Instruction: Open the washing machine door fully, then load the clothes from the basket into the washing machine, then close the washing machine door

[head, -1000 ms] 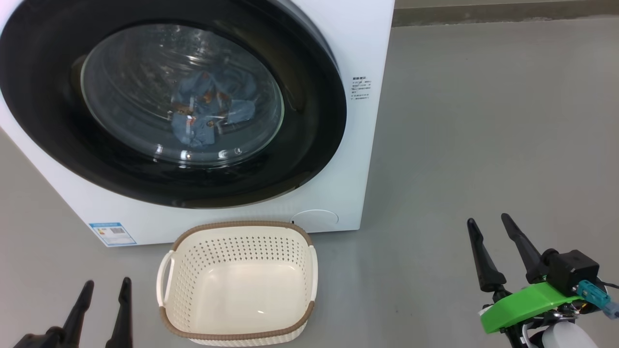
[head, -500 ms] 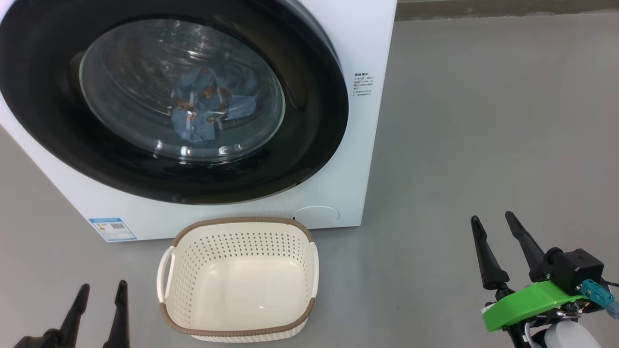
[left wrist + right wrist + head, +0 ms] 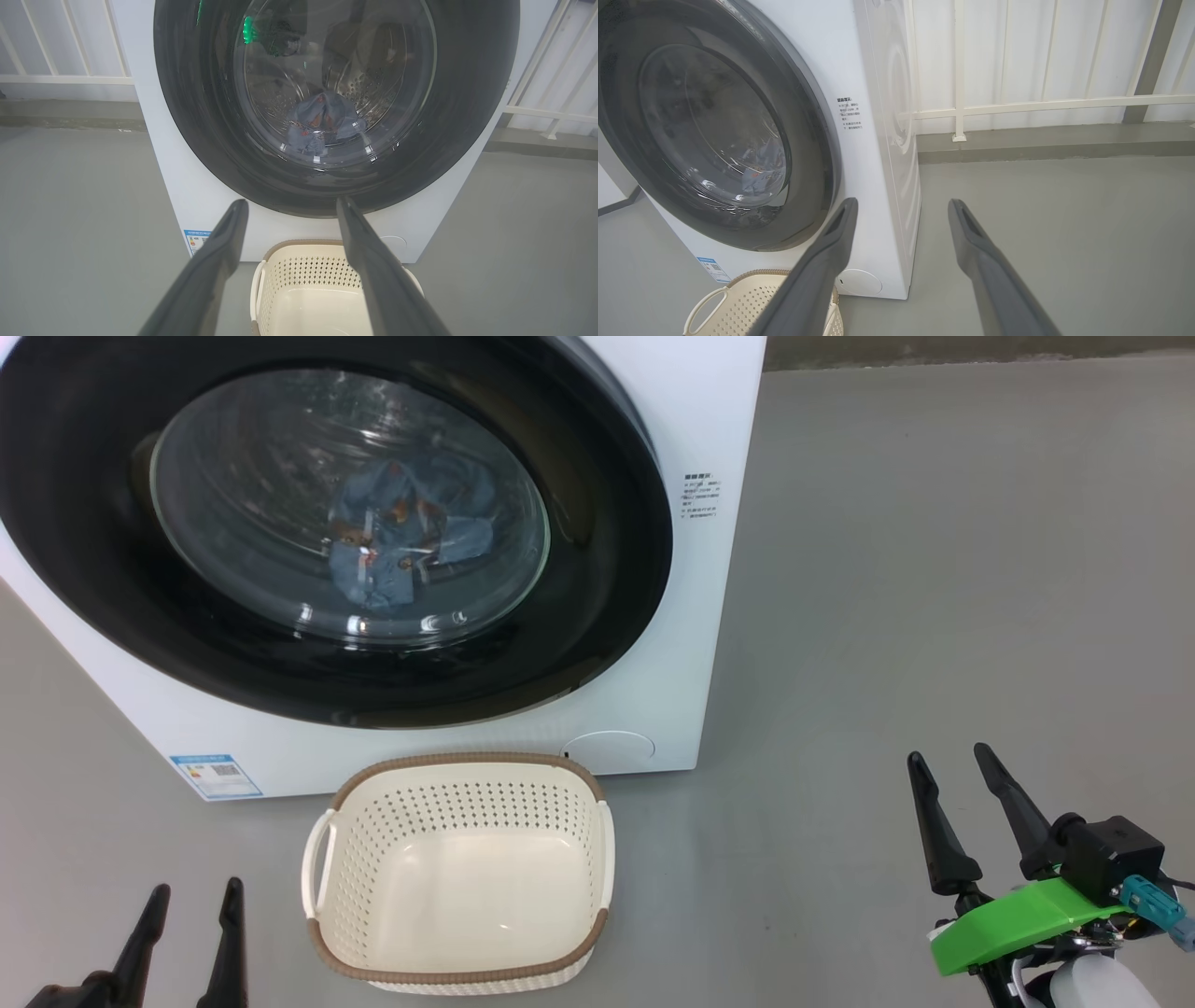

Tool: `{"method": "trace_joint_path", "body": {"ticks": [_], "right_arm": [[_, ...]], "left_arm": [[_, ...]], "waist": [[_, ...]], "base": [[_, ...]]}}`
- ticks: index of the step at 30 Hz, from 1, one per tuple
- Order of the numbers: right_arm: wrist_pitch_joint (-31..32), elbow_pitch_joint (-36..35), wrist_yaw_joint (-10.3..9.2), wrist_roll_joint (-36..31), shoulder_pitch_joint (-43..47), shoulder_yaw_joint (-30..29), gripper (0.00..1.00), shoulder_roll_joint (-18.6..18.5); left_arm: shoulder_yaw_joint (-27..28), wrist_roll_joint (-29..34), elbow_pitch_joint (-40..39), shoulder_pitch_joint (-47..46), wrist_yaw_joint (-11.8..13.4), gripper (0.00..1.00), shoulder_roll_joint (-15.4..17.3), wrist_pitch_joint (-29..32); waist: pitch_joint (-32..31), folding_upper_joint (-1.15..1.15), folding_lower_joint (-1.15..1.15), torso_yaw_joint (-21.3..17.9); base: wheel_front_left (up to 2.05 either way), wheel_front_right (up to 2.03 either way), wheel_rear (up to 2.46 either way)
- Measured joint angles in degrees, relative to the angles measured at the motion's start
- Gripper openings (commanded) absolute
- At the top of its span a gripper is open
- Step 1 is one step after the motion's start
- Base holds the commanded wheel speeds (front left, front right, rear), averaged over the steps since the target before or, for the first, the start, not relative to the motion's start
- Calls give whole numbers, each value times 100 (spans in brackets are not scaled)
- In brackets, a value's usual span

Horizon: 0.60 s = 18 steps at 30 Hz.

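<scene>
The white washing machine (image 3: 691,616) stands ahead with its round black-ringed door (image 3: 597,541) shut flat against the front. Behind the glass lies a light blue garment with orange prints, the clothes (image 3: 401,541), also seen through the glass as clothes (image 3: 322,121). The cream basket (image 3: 457,868) sits on the floor below the door with nothing in it. My left gripper (image 3: 191,896) is open at the lower left, just left of the basket. My right gripper (image 3: 948,761) is open at the lower right, well clear of the machine. Neither holds anything.
Grey floor (image 3: 934,569) spreads to the right of the machine. A white railing (image 3: 1041,102) and a low kerb run behind it. A blue label sticker (image 3: 215,777) marks the machine's lower left front.
The picture has shifted slightly upward, so the camera moved a little. Both grippers stay open and in about the same places.
</scene>
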Motion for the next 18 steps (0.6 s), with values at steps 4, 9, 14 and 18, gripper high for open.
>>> {"method": "trace_joint_path", "body": {"ticks": [4,9,14,18], "right_arm": [[0,-1,0,-1,0,1,100,0],[0,-2,0,-1,0,1,100,1],[0,-5,0,-1,0,9,100,1],[0,-8,0,-1,0,16,100,1]], "left_arm": [[0,0,-1,0,0,100,0,0],[0,0,-1,0,0,100,0,0],[3,2,10,0,0,100,1,0],[19,21,18,0,0,100,1,0]], "waist": [[-6,0,0,-10],[-22,0,0,-10],[-41,0,0,-6],[-62,0,0,0]], "base": [[0,0,0],[0,0,0],[0,0,0],[0,0,0]]}}
